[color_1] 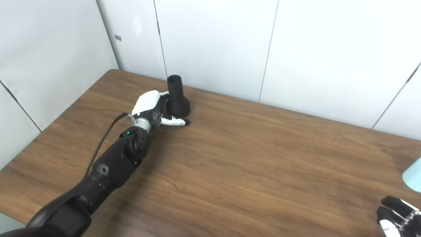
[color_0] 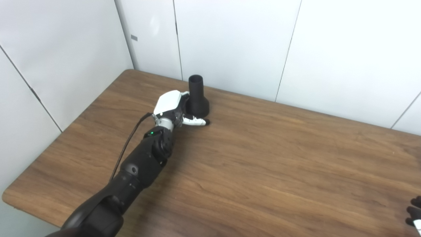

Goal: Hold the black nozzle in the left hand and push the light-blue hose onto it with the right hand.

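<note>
Only part of the right hand (color_1: 398, 215) is seen; it is partly shut. The upright, flared black nozzle (color_0: 196, 97) is cupped loosely by the left hand (color_0: 174, 108). No writing is legible.

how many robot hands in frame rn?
2. Left hand at the black nozzle, far left of the table. Right hand at the bottom-right corner, partly cut off.

You will find no readable text, label, brand, number or sign anywhere here; the small grey tag (color_0: 134, 37) on the wall panel in the upper left of the frame is too small to make out.
</note>
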`<state>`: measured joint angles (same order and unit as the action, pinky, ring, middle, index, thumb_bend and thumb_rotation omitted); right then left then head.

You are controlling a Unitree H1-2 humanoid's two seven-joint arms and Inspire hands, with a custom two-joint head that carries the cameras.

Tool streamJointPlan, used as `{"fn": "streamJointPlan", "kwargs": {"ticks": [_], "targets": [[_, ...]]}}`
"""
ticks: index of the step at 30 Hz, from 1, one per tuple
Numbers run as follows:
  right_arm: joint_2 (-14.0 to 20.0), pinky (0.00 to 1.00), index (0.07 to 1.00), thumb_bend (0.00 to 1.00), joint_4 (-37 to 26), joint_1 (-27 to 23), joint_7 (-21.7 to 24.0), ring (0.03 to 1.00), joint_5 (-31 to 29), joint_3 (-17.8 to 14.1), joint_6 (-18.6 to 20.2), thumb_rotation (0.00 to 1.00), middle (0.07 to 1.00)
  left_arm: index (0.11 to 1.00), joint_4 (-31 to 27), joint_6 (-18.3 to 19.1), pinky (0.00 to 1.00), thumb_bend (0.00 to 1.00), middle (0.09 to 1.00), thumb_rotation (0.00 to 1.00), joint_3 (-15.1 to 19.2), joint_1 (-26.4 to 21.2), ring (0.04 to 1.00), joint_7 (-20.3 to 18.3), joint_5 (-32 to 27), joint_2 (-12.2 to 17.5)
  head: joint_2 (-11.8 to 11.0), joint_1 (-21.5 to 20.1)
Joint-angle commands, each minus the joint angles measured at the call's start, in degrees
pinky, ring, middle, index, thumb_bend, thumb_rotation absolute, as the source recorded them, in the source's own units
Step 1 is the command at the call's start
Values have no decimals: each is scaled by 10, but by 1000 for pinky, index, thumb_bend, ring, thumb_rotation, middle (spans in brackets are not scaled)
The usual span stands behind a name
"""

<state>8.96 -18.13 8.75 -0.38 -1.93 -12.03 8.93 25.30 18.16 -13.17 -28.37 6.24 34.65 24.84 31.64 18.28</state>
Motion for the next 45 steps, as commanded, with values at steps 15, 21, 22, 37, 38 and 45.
{"fn": "streamJointPlan", "kwargs": {"ticks": [15,21,22,37,38,45], "targets": [[5,533,623,313,-19,-7,7,652,-12,4,-39,264,666,522,93,-114,247,528,421,1,-38,17,314,131,51,-16,1,-5],[7,535,622,312,-19,-7,7,651,-11,4,-41,270,664,485,84,-131,154,526,470,0,-53,28,204,131,60,-16,2,-5],[7,537,624,309,-18,-8,7,653,-11,3,-41,269,666,485,83,-138,140,526,470,0,-55,30,188,135,61,-17,2,-6],[4,529,628,308,-35,-3,3,635,31,28,-37,293,665,484,23,-290,51,521,146,45,-84,75,90,128,59,-2,8,-56],[3,533,629,307,-37,-3,2,638,32,28,-36,284,667,485,17,-290,50,521,152,45,-83,78,89,126,62,-3,8,-56],[-6,542,643,253,-75,-6,-3,653,43,31,-20,88,678,484,-15,-332,88,525,449,4,-92,101,133,143,92,-21,12,-85]]}}
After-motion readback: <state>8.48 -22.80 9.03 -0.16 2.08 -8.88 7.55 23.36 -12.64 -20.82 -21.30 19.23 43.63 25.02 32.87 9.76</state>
